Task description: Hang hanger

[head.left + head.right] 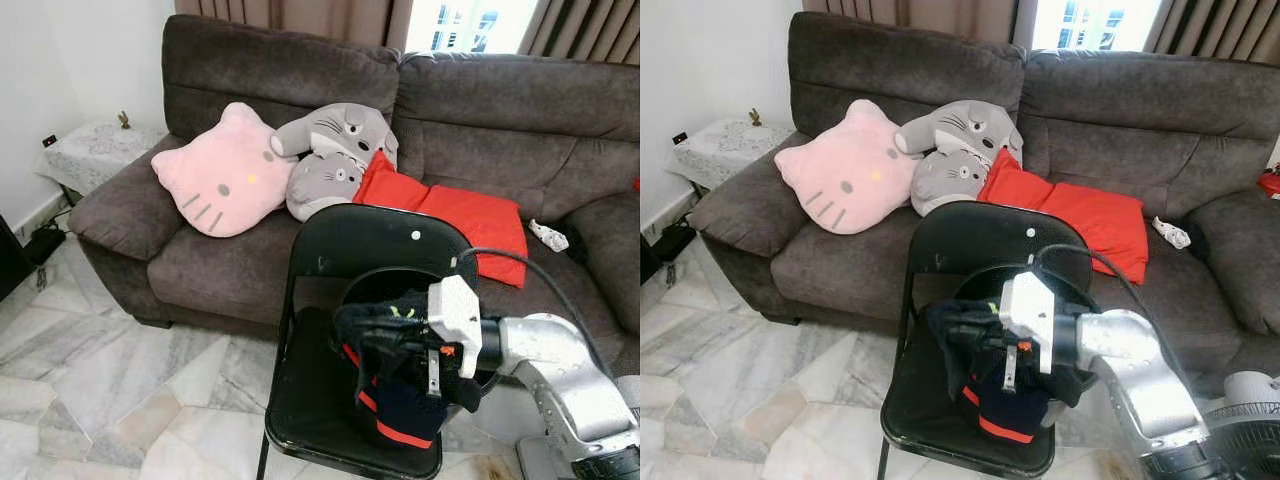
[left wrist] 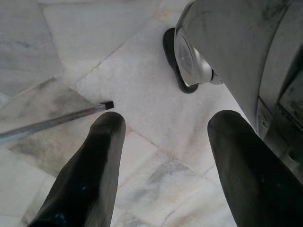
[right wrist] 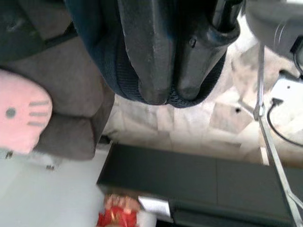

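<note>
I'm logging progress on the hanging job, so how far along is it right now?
Picked up, it seems: the right gripper is shut on a dark garment with red stripes, held above the black chair. No hanger can be made out. The left gripper hangs open over the floor. Hanging is still left.

Glossy marble floor (image 1: 90, 370); matt fabric sofa (image 1: 520, 110); knit garment (image 1: 405, 405).

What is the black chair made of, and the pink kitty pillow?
The chair looks like hard, painted metal: smooth and shiny, with light spots on its back. The pink kitty pillow looks like soft plush fabric, matte and puffy. The right gripper holds dark knitted-looking cloth with a red stripe over the seat.
</note>
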{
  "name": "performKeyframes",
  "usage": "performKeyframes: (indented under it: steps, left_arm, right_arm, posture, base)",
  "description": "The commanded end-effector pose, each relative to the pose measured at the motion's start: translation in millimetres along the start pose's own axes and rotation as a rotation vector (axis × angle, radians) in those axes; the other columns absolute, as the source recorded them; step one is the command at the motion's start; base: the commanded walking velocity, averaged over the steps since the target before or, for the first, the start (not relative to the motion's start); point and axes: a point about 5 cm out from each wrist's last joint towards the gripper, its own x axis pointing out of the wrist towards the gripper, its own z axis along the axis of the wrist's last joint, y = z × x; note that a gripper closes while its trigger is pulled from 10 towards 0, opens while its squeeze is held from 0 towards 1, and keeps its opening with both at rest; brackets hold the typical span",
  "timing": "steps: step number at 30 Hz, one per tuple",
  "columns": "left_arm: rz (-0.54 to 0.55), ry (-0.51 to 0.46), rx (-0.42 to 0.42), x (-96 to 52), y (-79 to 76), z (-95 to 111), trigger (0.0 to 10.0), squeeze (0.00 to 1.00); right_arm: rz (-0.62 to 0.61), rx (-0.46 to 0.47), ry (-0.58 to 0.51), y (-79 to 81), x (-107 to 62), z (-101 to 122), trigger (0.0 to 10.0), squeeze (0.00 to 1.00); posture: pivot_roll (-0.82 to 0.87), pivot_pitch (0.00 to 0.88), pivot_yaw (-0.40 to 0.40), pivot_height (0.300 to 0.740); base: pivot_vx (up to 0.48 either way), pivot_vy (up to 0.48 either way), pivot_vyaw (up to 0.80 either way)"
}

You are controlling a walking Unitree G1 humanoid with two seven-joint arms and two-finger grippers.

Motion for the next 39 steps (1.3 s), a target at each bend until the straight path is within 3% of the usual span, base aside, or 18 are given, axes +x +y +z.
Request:
performKeyframes:
  steps: [1,11,12,13,16,19,21,28,30,31,35,38,39]
  left_arm:
    - [-0.002,0.020,-0.007,-1.1,0.0,-5,10.0,0.00]
    - [0.000,0.021,-0.007,-1.2,0.1,-5,10.0,0.00]
    - [0.000,0.020,-0.007,-1.1,0.1,-5,10.0,0.00]
    - [0.001,0.020,-0.008,-1.1,0.2,-5,10.0,0.00]
    - [0.001,0.020,-0.007,-1.1,0.3,-5,10.0,0.00]
    - [0.001,0.020,-0.009,-0.9,0.0,-5,10.0,0.00]
    - [0.001,0.017,-0.009,-0.6,-0.1,-4,10.0,0.00]
    - [0.004,0.010,-0.007,0.0,0.4,-1,10.0,0.00]
    - [0.005,0.008,-0.007,0.2,0.3,0,10.0,0.00]
    - [0.004,0.007,-0.007,0.4,0.1,0,10.0,0.00]
    - [0.002,0.005,-0.006,0.6,-0.4,1,10.0,0.00]
    - [0.001,0.005,-0.004,0.9,-0.6,2,10.0,0.00]
    - [0.001,0.005,-0.004,1.0,-0.5,2,10.0,0.00]
  right_arm:
    - [0.004,-0.010,0.031,-0.4,-1.3,-3,0.0,0.00]
    - [-0.040,-0.009,0.027,-2.5,-1.5,-8,0.0,0.00]
    - [-0.069,-0.013,0.008,-5.9,-2.5,-6,0.0,0.00]
    - [-0.226,-0.031,-0.064,-22.3,-9.0,7,0.0,0.00]
    - [-0.506,-0.039,-0.131,-49.2,-24.4,20,0.0,0.00]
    - [-0.699,-0.045,-0.185,-64.3,-40.7,31,0.0,0.00]
    - [-0.747,-0.067,-0.229,-65.7,-49.7,43,0.0,0.00]
    - [-0.730,-0.177,-0.319,-60.7,-66.7,79,0.0,0.00]
    - [-0.785,-0.213,-0.344,-64.2,-84.8,92,0.0,0.00]
    - [-0.862,-0.240,-0.349,-69.0,-104.1,100,0.0,0.00]
    - [-0.997,-0.267,-0.317,-78.4,-136.4,106,0.0,0.00]
    - [-1.204,-0.310,-0.258,-93.2,-174.7,118,0.0,0.00]
    - [-1.227,-0.313,-0.262,-94.9,-179.3,121,0.0,0.00]
  posture:
    - [-0.03,0.029,-0.028,0.740]
    - [-0.02,0.032,-0.028,0.740]
    - [-0.02,0.031,-0.028,0.740]
    - [-0.03,0.030,-0.028,0.740]
    - [-0.03,0.029,-0.027,0.740]
    - [-0.04,0.023,-0.021,0.740]
    - [-0.05,0.014,-0.017,0.740]
    - [-0.07,0.003,-0.011,0.740]
    - [-0.08,0.000,-0.009,0.740]
    - [-0.08,0.000,-0.009,0.740]
    - [-0.10,0.000,-0.006,0.740]
    - [-0.11,0.000,-0.004,0.740]
    - [-0.11,0.000,-0.003,0.740]
  base:
    - [0.000,0.000,0.00]
    - [0.000,0.000,0.00]
    - [0.000,0.000,0.00]
    - [0.000,0.000,0.00]
    - [0.000,0.000,0.00]
    - [0.000,0.000,0.00]
    - [0.000,0.000,0.00]
    - [0.000,0.000,0.00]
    - [0.000,0.000,0.00]
    - [0.000,0.000,0.00]
    - [0.000,0.000,0.00]
    - [0.000,0.000,0.00]
    - [0.000,0.000,0.00]
